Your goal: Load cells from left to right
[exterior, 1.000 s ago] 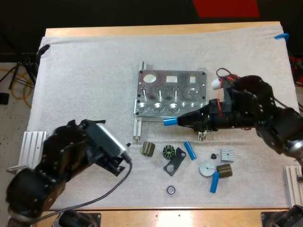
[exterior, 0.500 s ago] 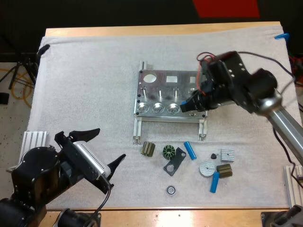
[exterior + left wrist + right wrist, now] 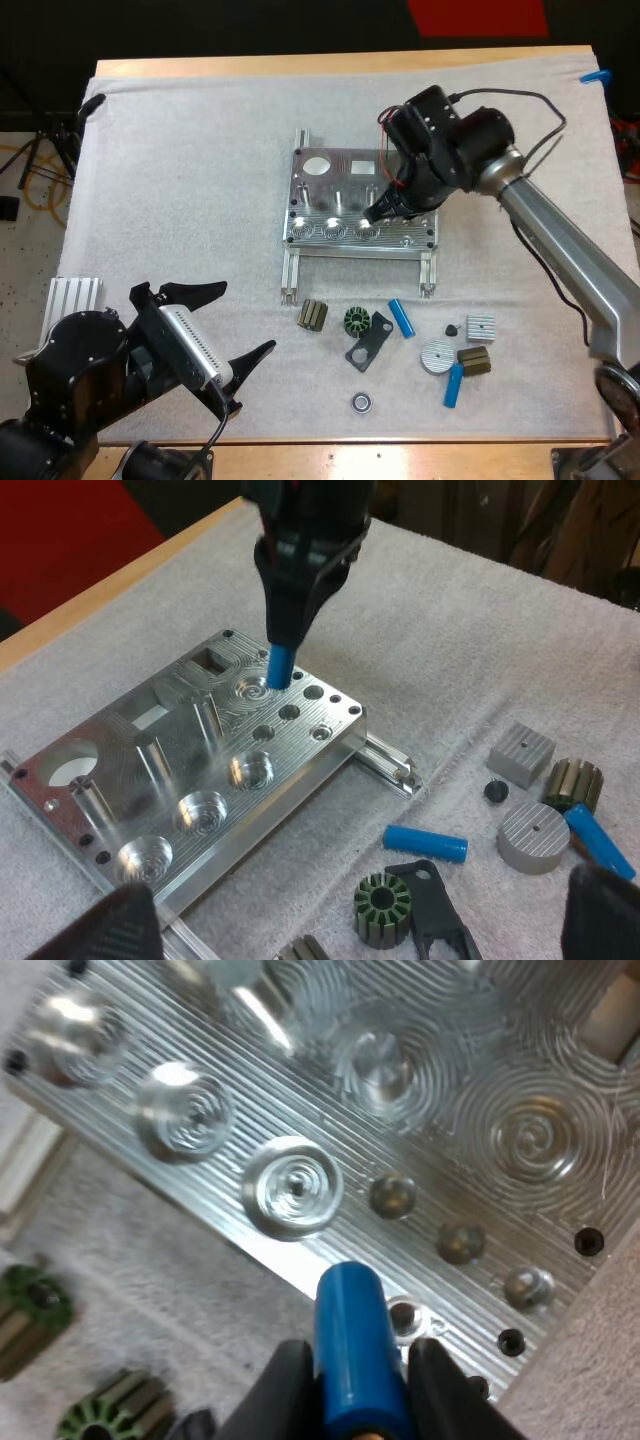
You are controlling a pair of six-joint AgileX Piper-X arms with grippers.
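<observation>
The metal fixture lies at the mat's middle, with three round pockets and a row of small holes along its near edge. My right gripper hangs over its right half, shut on a blue cylinder held upright. The cylinder's lower end sits just above the small holes. My own right fingers press the blue cylinder from both sides. My left gripper stands open near the mat's front left, with nothing between its fingers. Two loose blue cylinders lie in front of the fixture.
Small parts lie in front of the fixture: a green stator, a black bracket, a bearing, a silver disc, a ribbed block and dark rotors. Aluminium rails sit at the mat's front left.
My right gripper has carried the blue cylinder from above the fixture's front edge down over its right half and turned it upright. My left arm has drawn back to the front left.
</observation>
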